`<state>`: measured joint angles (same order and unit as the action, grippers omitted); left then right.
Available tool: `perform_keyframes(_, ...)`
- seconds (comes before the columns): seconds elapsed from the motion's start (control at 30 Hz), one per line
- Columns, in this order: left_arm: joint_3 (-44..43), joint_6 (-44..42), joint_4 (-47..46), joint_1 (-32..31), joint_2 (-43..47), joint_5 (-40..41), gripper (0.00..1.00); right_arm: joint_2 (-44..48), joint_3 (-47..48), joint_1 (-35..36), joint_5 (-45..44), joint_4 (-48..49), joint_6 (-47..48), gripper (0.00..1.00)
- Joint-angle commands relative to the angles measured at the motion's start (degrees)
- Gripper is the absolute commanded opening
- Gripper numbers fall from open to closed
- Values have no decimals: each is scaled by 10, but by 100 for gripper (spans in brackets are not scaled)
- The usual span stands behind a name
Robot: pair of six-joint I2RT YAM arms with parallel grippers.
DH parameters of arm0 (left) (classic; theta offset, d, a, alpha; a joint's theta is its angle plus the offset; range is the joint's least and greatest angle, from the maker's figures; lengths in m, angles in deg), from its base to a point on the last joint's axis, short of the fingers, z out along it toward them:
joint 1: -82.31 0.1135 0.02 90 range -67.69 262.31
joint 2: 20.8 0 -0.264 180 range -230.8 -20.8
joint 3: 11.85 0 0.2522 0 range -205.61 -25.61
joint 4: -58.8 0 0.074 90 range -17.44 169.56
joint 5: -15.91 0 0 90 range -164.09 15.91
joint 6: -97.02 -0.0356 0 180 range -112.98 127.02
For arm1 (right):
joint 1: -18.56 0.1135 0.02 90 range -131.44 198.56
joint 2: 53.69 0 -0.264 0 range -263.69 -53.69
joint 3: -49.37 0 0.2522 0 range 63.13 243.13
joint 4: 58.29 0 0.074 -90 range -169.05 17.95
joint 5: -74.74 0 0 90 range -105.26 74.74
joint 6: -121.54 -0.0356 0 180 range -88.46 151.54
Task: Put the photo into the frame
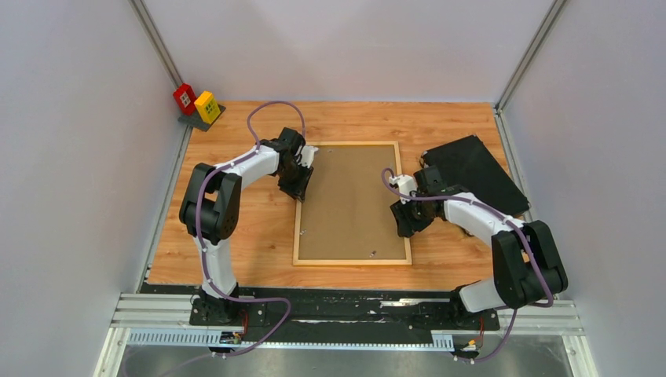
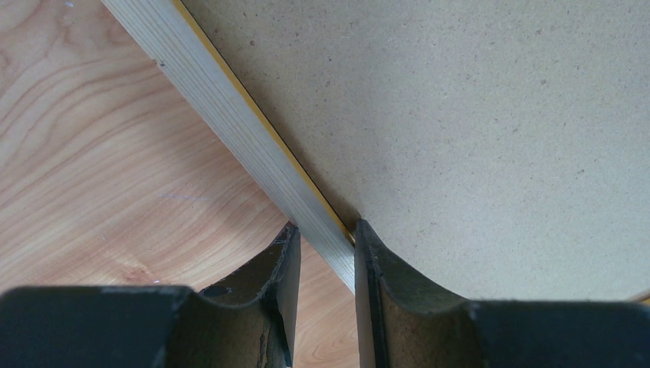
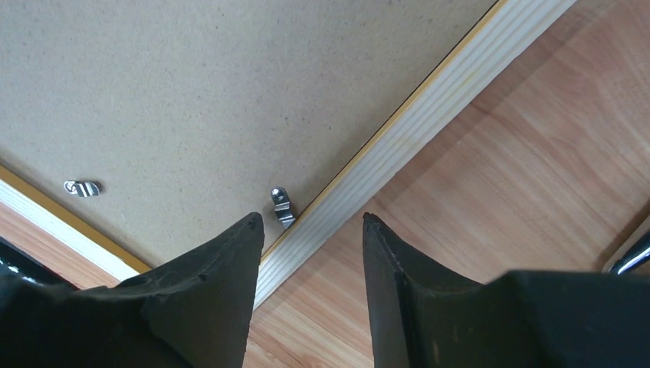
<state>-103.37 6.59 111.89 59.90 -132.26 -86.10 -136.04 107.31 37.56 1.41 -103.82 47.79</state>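
The frame [image 1: 352, 261] lies back up on the table, its light wood rails around a brown hardboard backing panel [image 1: 349, 200]. The photo is hidden from every view. My left gripper [image 1: 301, 182] is at the frame's left rail about midway along. In the left wrist view its jaws pinch the rail [image 2: 230, 115] between them [image 2: 326, 230], beside the panel [image 2: 460, 138]. My right gripper [image 1: 402, 220] is over the right rail. In the right wrist view it [image 3: 313, 218] is open and empty, straddling the rail [image 3: 429, 107] next to a metal clip [image 3: 281, 205].
A black case [image 1: 475, 173] lies at the back right, close behind my right arm. A red block [image 1: 185, 98] and a yellow block [image 1: 207, 107] stand at the far left corner. A second clip [image 3: 82, 187] sits on the panel near the frame's near rail.
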Motion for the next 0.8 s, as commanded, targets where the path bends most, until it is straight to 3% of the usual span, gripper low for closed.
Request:
perform_keyframes(0.0,1,-30,-7,-3,-32,-4,0,17,-2,4,11,0,17,48)
perform_keyframes(0.77,2,-34,-2,-3,-33,-9,0,-23,38,3,5,20,-1,22)
